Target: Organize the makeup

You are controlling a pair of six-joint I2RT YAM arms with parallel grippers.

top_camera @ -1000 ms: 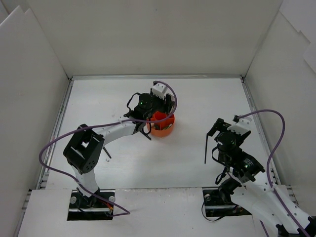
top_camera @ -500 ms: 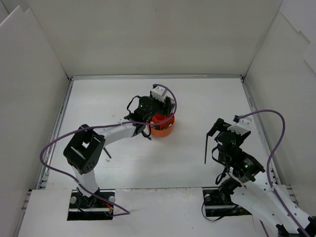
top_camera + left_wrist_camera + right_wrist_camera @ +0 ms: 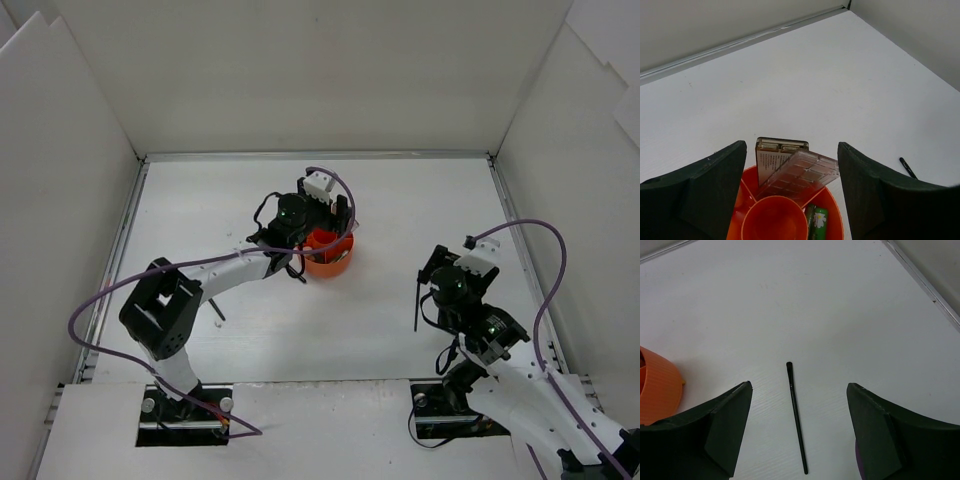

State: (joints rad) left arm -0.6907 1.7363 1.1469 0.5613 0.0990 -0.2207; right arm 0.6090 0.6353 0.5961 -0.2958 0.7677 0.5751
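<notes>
Top external: white table (image 3: 400, 200), white walls (image 3: 320, 80); left hand (image 3: 338, 222) and right hand (image 3: 431, 272) spread apart.

Palette (image 3: 790, 167) apparently in holder (image 3: 775, 222); brush (image 3: 797, 415) right.

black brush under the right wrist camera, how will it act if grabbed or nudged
The black brush looks thin and straight, so probably stiff and light. Lying flat on the smooth white table, it may be hard to pinch and likely skids or rolls sideways if nudged.
</notes>
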